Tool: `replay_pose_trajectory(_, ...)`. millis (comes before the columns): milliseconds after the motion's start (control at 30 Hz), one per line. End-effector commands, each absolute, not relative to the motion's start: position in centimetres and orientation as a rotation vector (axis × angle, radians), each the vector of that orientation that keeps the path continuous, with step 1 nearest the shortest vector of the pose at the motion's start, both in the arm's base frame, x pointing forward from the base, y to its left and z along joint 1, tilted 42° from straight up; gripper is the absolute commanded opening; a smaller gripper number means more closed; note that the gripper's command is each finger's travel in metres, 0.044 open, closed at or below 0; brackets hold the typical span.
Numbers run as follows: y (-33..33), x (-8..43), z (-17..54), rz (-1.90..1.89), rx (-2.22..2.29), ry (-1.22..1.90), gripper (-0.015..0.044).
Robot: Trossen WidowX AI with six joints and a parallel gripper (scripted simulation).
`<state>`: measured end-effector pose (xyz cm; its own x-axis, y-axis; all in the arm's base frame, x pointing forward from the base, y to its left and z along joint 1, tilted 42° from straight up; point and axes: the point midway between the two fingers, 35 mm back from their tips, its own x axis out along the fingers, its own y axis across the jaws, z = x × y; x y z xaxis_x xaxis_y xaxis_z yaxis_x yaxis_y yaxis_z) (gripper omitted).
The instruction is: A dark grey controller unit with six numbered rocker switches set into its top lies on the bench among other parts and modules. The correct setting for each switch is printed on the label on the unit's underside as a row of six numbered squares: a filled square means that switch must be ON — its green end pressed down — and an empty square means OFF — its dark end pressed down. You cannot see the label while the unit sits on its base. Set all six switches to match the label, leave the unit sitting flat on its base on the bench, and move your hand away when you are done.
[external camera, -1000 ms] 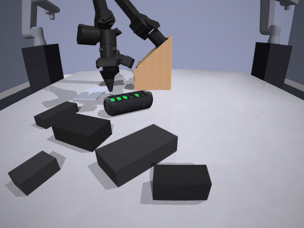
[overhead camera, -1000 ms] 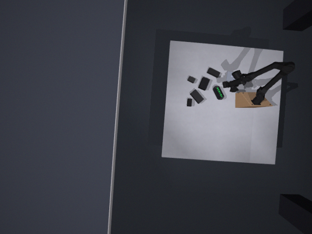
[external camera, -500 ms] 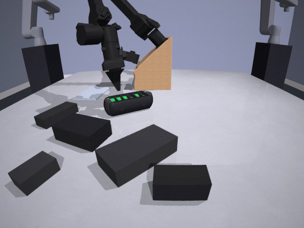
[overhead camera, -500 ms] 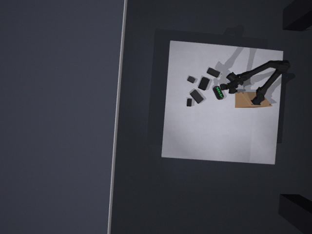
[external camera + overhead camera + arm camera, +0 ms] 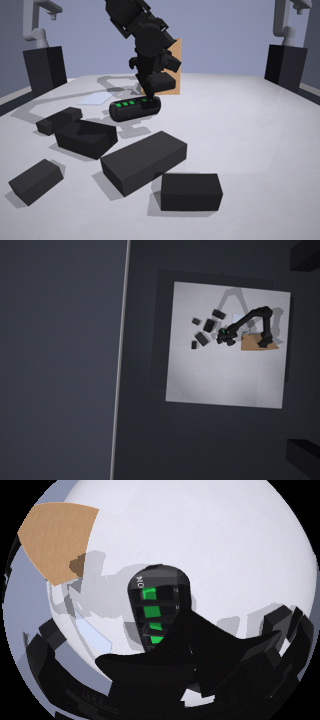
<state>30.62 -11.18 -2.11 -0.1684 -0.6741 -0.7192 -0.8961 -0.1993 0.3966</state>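
The dark grey controller unit (image 5: 224,329) (image 5: 129,113) (image 5: 160,574) lies on the bench with its switches facing up; its underside label is hidden. In the exterior view, three green patches show at the left of its switch row, then a dark gap, then green partly behind the fingers. The wrist view shows several green patches; the fingers hide the rest of the row. My gripper (image 5: 150,97) (image 5: 184,614) is shut and empty. Its tips point down at the right part of the switch row in the exterior view; whether they touch it I cannot tell.
Several dark blocks, among them a large one (image 5: 201,338) (image 5: 144,157) and a small one (image 5: 194,344) (image 5: 191,192), lie on the camera side of the unit. A pale blue plate (image 5: 237,318) (image 5: 96,98) lies behind it. The wooden wedge (image 5: 249,343) (image 5: 174,77) (image 5: 60,537) stands under the arm's base.
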Motion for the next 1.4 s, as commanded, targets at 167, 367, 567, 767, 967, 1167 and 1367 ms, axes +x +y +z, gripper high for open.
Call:
replay_pose_trajectory(167,-8.9,31.8,-3.8,1.332,-1.913,1.937,0.0)
replay_pose_trajectory(367,-8.9,31.8,-3.8,1.333,-1.913,1.935,0.0)
replay_pose_trajectory(567,-8.9,31.4,-3.1,1.324,-1.928,1.881,0.0)
replay_pose_trajectory(767,-9.0,29.2,-1.4,1.288,-2.02,1.703,0.0)
replay_pose_trajectory(967,-9.0,27.3,-0.5,1.248,-2.101,1.573,0.0)
replay_pose_trajectory(1167,-9.1,27.3,-0.6,1.248,-2.101,1.573,0.0)
replay_pose_trajectory(1367,-9.7,27.4,-1.2,1.249,-2.099,1.573,0.0)
